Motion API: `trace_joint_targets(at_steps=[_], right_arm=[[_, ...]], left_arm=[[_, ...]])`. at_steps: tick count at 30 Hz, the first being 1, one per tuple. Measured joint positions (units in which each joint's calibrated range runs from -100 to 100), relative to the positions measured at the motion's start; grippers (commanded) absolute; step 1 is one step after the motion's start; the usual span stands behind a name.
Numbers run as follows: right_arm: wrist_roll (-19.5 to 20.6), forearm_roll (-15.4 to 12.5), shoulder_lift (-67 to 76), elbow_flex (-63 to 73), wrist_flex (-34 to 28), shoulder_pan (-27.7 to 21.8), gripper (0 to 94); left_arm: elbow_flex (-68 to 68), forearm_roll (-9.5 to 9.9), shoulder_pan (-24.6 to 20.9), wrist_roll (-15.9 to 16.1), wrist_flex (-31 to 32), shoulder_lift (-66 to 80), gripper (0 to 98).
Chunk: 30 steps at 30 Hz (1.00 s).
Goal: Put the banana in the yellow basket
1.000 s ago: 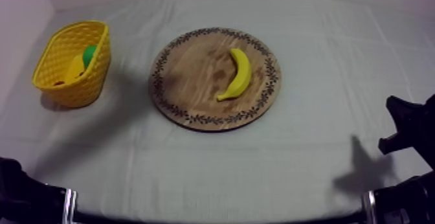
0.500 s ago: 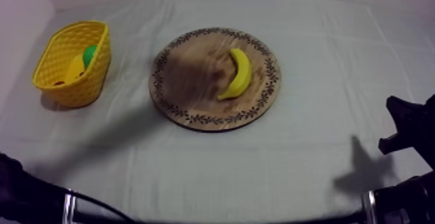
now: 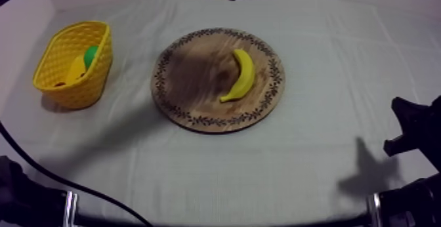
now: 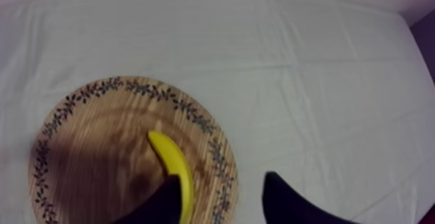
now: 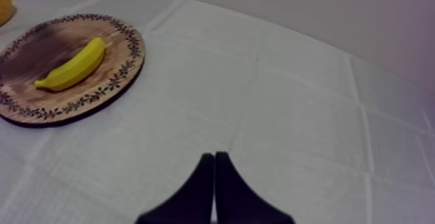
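The left gripper (image 4: 223, 204) spreads its black fingers over the smooth, curved banana (image 4: 169, 164) on the grainy round board (image 4: 97, 149); the right gripper (image 5: 214, 191) is pressed into a narrow wedge.

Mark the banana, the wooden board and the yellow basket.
banana (image 3: 241, 74), top view, middle of its curved body.
wooden board (image 3: 190, 88), top view, bare wood left of the banana.
yellow basket (image 3: 82, 90), top view, its outer side wall.

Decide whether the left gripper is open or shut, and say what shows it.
Open. The left gripper has its fingers apart, gripping nothing, above the banana on the board.
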State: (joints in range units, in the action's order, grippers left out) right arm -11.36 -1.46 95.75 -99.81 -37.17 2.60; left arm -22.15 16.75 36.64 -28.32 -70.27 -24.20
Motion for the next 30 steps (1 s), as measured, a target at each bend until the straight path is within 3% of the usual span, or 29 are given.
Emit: trace_joint_targets(at_steps=[6, 15, 30], right_arm=[[0.00, 0.00, 0.00, 0.00, 0.00, 0.00, 0.3], [0.00, 0.00, 0.00, 0.00, 0.00, 0.00, 0.3], [0.00, 0.00, 0.00, 0.00, 0.00, 0.00, 0.3]], left_arm=[[0.02, -1.15, -0.21, 1.05, -3.31, 0.06, 69.6], [0.98, -2.59, -0.41, 0.70, -7.47, -0.20, 68.8], [10.49, -2.99, -0.79, -0.92, -1.67, -6.40, 67.1]])
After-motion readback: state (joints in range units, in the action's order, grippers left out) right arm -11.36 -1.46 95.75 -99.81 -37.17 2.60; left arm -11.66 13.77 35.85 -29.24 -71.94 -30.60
